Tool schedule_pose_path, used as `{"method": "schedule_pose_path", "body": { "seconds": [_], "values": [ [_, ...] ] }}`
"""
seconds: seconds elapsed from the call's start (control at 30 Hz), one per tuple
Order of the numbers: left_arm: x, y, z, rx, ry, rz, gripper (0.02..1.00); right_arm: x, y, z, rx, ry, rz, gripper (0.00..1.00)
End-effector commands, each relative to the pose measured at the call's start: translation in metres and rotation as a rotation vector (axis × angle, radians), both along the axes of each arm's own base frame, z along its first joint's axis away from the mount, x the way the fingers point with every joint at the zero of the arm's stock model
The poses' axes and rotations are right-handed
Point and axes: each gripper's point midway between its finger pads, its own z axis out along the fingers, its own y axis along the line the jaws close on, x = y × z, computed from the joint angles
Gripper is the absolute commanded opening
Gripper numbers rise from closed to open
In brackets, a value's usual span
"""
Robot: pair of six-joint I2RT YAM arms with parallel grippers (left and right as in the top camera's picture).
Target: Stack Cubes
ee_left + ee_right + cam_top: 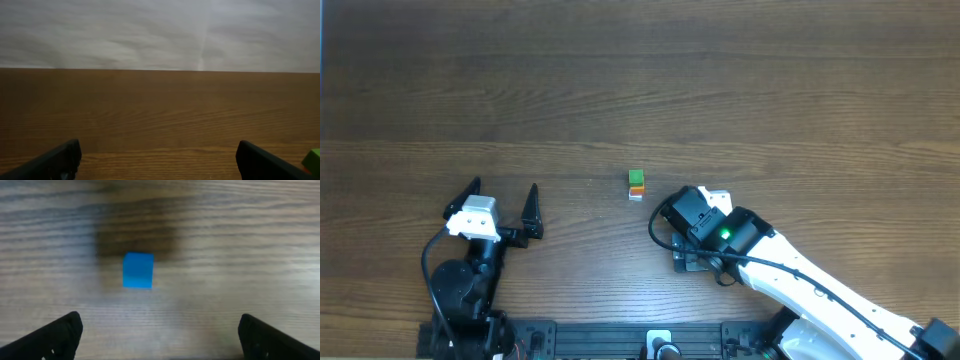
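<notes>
A small stack of cubes (636, 185) stands at the table's middle, green on top, orange under it and a pale one at the base. Its green cube (312, 160) peeks in at the edge of the left wrist view. A blue cube (138, 270) lies alone on the wood, straight below my right gripper (159, 337), which hangs open above it with fingers wide apart. In the top view the right arm (700, 220) covers that cube, just right of the stack. My left gripper (503, 192) rests open at the left, nothing between its fingers.
The dark wooden table (640, 80) stretches bare toward the far side. A black rail (620, 340) with both arm bases runs along the near edge.
</notes>
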Motion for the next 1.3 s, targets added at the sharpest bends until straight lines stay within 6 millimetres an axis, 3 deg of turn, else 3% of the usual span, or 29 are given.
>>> {"method": "schedule_pose_path", "body": {
  "seconds": [0.03,0.37,0.73,0.93,1.3],
  "values": [
    [0.000,-0.001,-0.001,0.010,-0.003,-0.009,1.000,0.001,0.005,-0.019,0.016,0.021,-0.016,0.958],
    [0.000,-0.001,-0.001,0.010,-0.003,-0.009,0.998,0.005,0.013,-0.050,-0.003,0.065,-0.020,0.925],
    [0.000,-0.001,-0.001,0.010,-0.003,-0.009,1.000,-0.002,0.013,-0.071,0.043,0.090,-0.060,0.869],
    [0.000,-0.001,-0.001,0.010,-0.003,-0.009,1.000,0.001,0.015,-0.072,0.052,0.080,-0.063,0.847],
    [0.000,-0.001,-0.001,0.010,-0.003,-0.009,1.000,0.006,0.016,-0.071,0.060,0.060,-0.057,0.555]
  ]
}}
